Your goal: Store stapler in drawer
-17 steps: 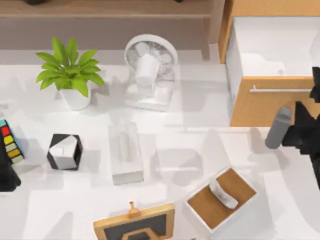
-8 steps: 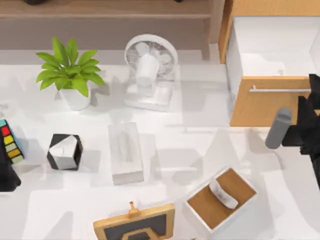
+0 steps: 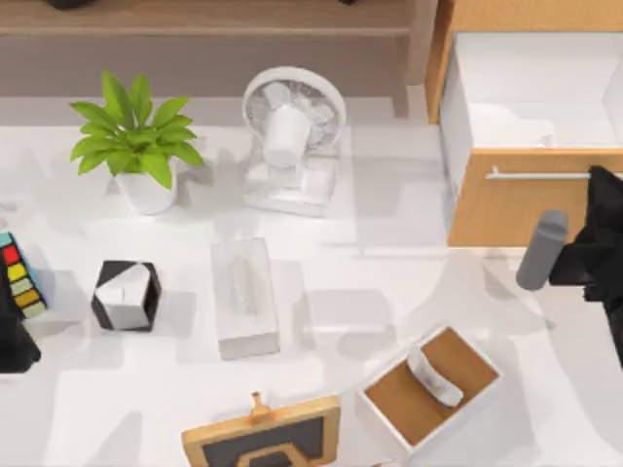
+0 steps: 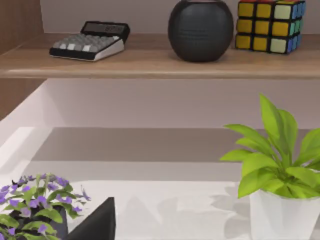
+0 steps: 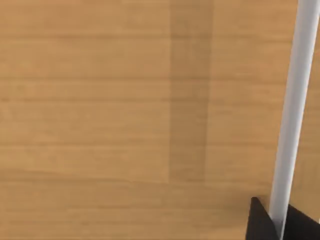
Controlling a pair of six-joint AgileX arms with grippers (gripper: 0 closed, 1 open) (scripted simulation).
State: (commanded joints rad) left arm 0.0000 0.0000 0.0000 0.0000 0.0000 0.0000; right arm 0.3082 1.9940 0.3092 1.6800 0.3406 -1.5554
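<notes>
The stapler (image 3: 244,284) lies in the drawer; the right claw's fingers straddle the bar handle (image 5: 292,110) of the open drawer (image 3: 526,209). Storing isn't finished. Left arm parked.

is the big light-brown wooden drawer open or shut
Open: the light-brown wooden drawer is pulled out, white inner walls exposed behind its front, right gripper at its silver bar handle.
</notes>
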